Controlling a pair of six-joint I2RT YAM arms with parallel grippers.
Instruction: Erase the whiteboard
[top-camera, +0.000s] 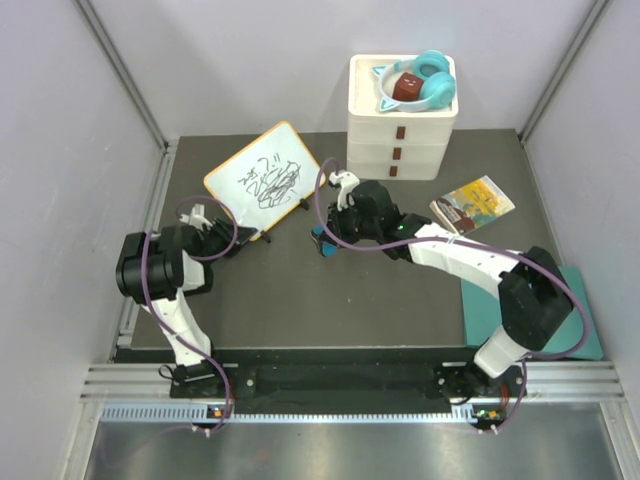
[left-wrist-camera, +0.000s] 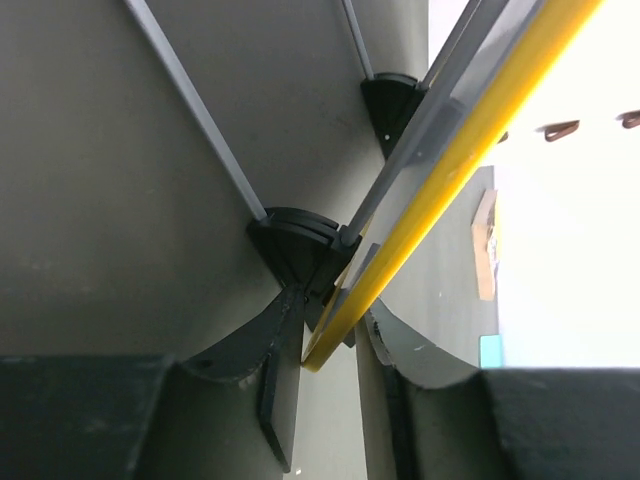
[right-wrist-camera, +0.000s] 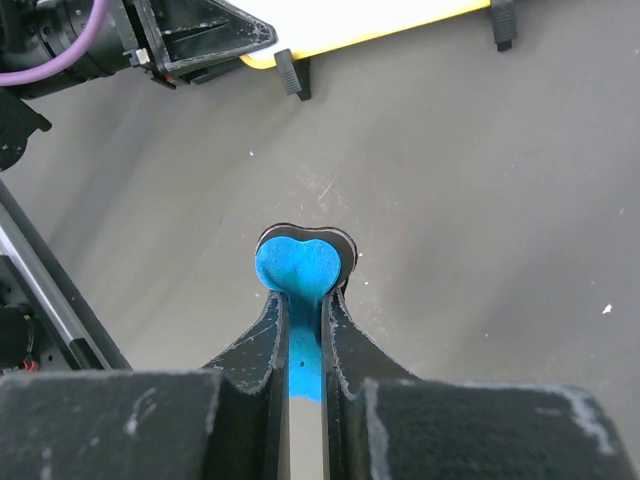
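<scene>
My left gripper (left-wrist-camera: 328, 345) pinches the whiteboard (top-camera: 265, 180) at its near corner; it stands scribbled at the table's (top-camera: 300, 300) 11 o'clock. My right gripper (right-wrist-camera: 305, 312) is clamped on the eraser (right-wrist-camera: 298, 266), at the whiteboard's 4 o'clock.

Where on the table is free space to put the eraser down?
The widest bare patch is the near middle of the table, between the arm bases, in front of the eraser. A smaller one lies right of the drawers, behind the book. The right arm crowds the gap between whiteboard and drawers.
</scene>
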